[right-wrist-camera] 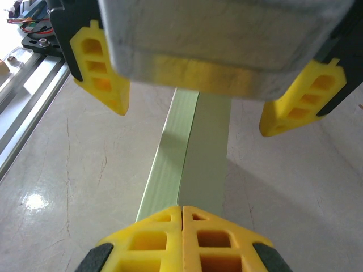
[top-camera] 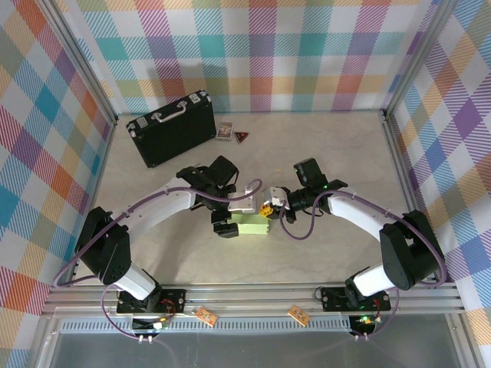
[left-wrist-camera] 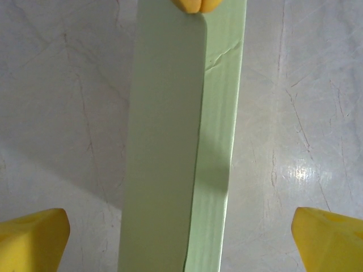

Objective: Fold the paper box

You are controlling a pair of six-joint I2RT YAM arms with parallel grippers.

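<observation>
Closest, the right gripper (right-wrist-camera: 181,212) has its fingers pressed together at the end of the paper box (right-wrist-camera: 193,147), possibly nipping card. The left gripper (left-wrist-camera: 181,241) straddles that box, fingers wide apart. The box is held up off the table (top-camera: 322,153). The left pair should close squarely, keeping the crease straight.

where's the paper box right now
In the top view the paper box is held up over the middle of the table, between the two grippers: the open left gripper straddles its left end and the right gripper meets its right end.
</observation>
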